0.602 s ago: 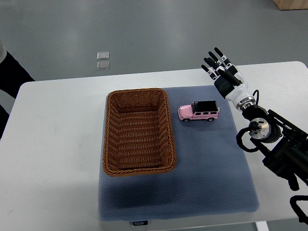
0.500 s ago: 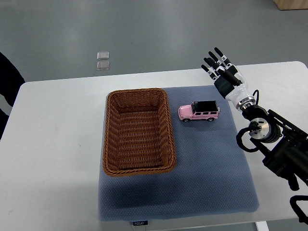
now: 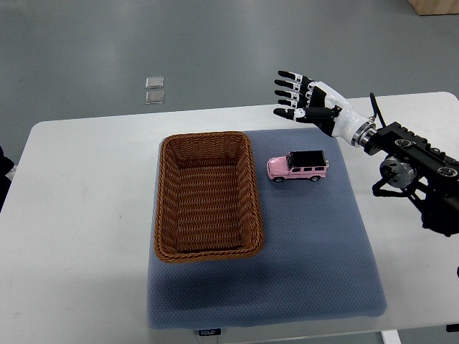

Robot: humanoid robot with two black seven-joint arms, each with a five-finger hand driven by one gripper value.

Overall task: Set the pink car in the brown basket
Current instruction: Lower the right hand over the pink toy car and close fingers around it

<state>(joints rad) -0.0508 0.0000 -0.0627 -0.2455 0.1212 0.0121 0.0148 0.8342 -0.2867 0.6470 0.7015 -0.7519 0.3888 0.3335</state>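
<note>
The pink toy car (image 3: 297,166) with a black roof stands on the blue-grey mat (image 3: 315,244), just right of the brown wicker basket (image 3: 205,196). The basket is empty. My right hand (image 3: 297,96) hovers above and behind the car, over the mat's far edge, fingers spread and pointing left, holding nothing. Its arm (image 3: 409,154) comes in from the right edge. The left arm is out of view.
The mat lies on a white table (image 3: 79,215). Two small clear squares (image 3: 153,89) lie on the grey floor beyond the table. A dark shape of a person (image 3: 3,168) shows at the left edge.
My right hand has swung left and turned, from pointing up at the mat's far right corner to pointing left above the car. The dark shape at the left edge has drawn back.
</note>
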